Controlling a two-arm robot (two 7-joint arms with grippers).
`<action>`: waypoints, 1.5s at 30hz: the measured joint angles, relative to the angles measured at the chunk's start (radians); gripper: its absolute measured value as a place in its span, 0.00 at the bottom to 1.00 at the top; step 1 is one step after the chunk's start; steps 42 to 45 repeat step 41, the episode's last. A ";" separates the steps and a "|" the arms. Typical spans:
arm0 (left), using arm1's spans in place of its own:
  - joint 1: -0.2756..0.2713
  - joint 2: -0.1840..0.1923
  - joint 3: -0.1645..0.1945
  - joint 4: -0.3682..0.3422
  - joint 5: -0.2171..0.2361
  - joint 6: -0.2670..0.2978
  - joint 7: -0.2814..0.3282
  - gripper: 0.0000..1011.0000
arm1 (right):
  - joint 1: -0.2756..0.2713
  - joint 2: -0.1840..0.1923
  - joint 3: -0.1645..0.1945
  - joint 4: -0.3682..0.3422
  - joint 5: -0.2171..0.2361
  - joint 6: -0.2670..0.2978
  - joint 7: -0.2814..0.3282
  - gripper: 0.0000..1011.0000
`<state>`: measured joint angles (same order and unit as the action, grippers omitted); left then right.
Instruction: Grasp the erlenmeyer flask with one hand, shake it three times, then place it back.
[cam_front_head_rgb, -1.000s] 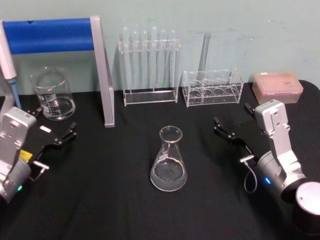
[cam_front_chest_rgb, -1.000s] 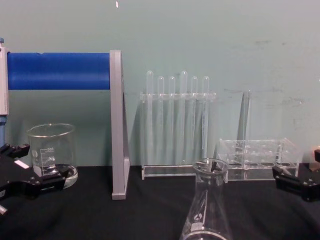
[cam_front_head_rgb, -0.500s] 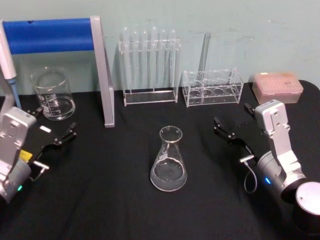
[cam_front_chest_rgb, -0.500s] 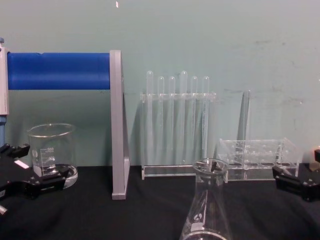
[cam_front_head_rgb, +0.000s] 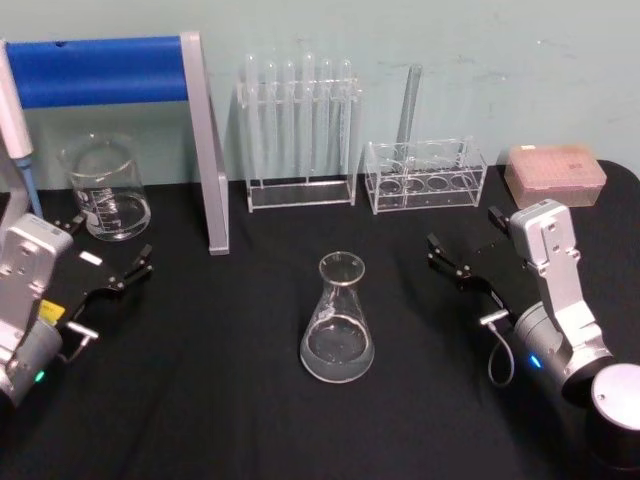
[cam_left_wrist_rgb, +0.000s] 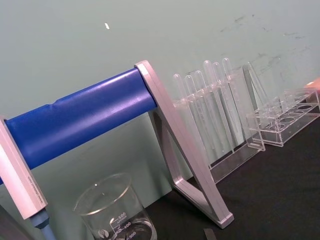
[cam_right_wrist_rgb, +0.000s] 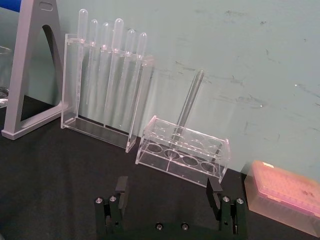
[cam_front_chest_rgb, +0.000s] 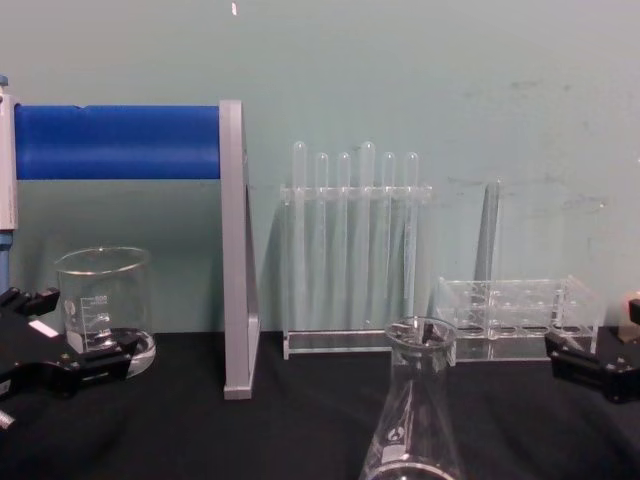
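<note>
- Head view: the clear glass conical erlenmeyer flask (cam_front_head_rgb: 338, 320) stands upright on the black-covered counter (cam_front_head_rgb: 220, 400), in front of the clear rack of tall test tubes (cam_front_head_rgb: 298, 135). The black two-fingered right gripper (cam_front_head_rgb: 462, 252) hovers to the right of the flask, well apart from it, its jaws spread and holding nothing. The black left gripper (cam_front_head_rgb: 112, 262) hovers far to the left of the flask, near the straight-sided glass beaker (cam_front_head_rgb: 104, 187), jaws likewise spread.
- Left wrist view: the beaker (cam_left_wrist_rgb: 116, 212), the blue roll on its grey stand (cam_left_wrist_rgb: 80, 117) and the test-tube rack (cam_left_wrist_rgb: 210, 115) show.
- Right wrist view: the right gripper's (cam_right_wrist_rgb: 167, 192) two jaws stand wide apart with nothing between them, pointing toward the low clear rack holding a single tube (cam_right_wrist_rgb: 182, 150).
- Chest view: the flask's neck and flared rim (cam_front_chest_rgb: 420, 400) rise untouched in front of the test-tube rack; gripper tips sit far to either side of it.
- Judged from this, nothing of the task is done: the grasp, the three shakes and the setting back all remain.
</note>
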<state>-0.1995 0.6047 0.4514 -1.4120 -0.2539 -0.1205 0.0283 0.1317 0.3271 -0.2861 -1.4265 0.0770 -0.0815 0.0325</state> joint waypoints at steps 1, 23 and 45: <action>0.000 0.000 0.000 0.000 0.000 0.000 0.000 0.99 | 0.000 0.000 0.000 0.000 0.000 0.000 0.000 0.99; 0.000 0.000 0.000 0.000 0.000 0.000 0.000 0.99 | 0.000 0.000 0.000 0.000 0.000 0.000 0.000 0.99; 0.000 0.000 0.000 0.000 0.000 0.000 0.000 0.99 | 0.000 0.000 0.000 0.000 0.000 0.000 0.000 0.99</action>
